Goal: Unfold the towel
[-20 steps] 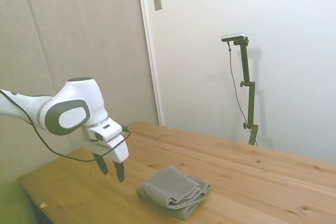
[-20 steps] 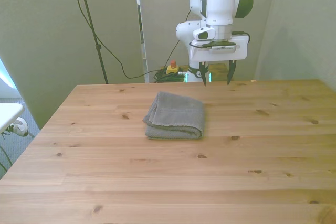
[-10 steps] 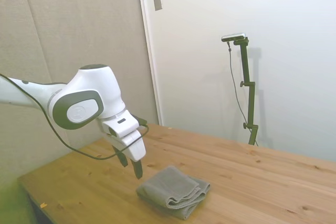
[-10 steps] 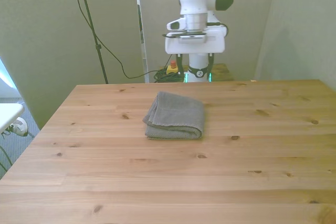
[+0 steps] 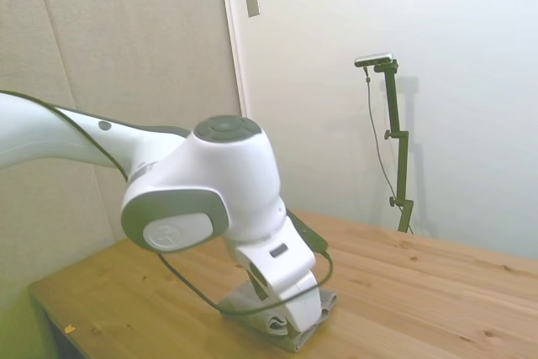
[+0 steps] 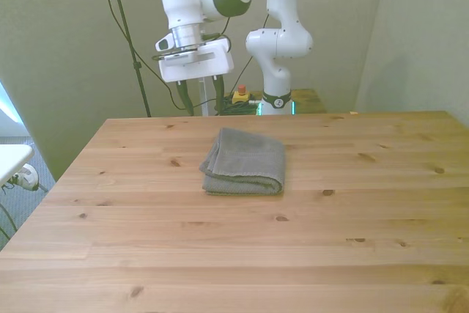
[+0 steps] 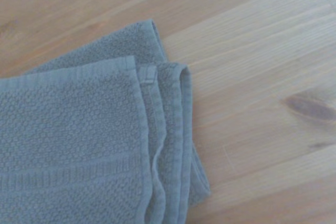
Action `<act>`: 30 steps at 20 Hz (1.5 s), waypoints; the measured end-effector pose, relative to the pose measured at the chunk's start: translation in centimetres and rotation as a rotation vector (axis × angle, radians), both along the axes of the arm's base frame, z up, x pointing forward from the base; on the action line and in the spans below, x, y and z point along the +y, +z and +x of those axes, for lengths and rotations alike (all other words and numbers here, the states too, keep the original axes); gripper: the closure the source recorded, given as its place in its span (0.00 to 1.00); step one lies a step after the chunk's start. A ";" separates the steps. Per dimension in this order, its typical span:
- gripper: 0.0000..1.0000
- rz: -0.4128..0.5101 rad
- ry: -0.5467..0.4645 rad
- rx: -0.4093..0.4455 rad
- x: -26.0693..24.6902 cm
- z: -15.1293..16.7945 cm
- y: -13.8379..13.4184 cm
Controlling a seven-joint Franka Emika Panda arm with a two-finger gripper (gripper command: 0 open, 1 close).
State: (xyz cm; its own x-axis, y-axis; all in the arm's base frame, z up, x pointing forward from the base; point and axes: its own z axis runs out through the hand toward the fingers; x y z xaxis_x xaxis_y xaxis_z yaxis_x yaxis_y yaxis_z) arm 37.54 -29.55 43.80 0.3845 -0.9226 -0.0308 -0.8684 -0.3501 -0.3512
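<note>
The grey towel [image 6: 245, 160] lies folded on the wooden table [image 6: 220, 254], a little behind its middle, with its layered edges toward the front view's left. My gripper [image 6: 202, 102] hangs open and empty above the towel's edge toward the front view's left. In the side view the arm's wrist joint [image 5: 202, 199] fills the foreground and the gripper hides part of the towel [image 5: 290, 334]. The wrist view shows a corner of the towel [image 7: 79, 145] with several stacked hems on the bare wood [image 7: 262, 77].
Black cables [image 6: 146, 64] hang behind the table at the front view's left. A small yellow box with a red button [image 6: 240, 95] sits behind the far edge, beside the robot's base [image 6: 278, 97].
The arm has swung toward the front view's left, and in the side view it has come over the towel. The towel has not moved.
</note>
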 end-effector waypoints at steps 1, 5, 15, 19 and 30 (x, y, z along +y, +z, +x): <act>0.00 0.022 0.009 -0.015 -0.4 0.0 -0.7; 0.00 0.097 0.065 -0.083 0.0 0.6 -2.8; 1.00 0.181 0.135 -0.119 2.6 1.4 -6.4; 1.00 0.194 0.152 -0.117 3.7 1.8 -6.9; 1.00 0.199 0.159 -0.109 4.1 1.8 -7.6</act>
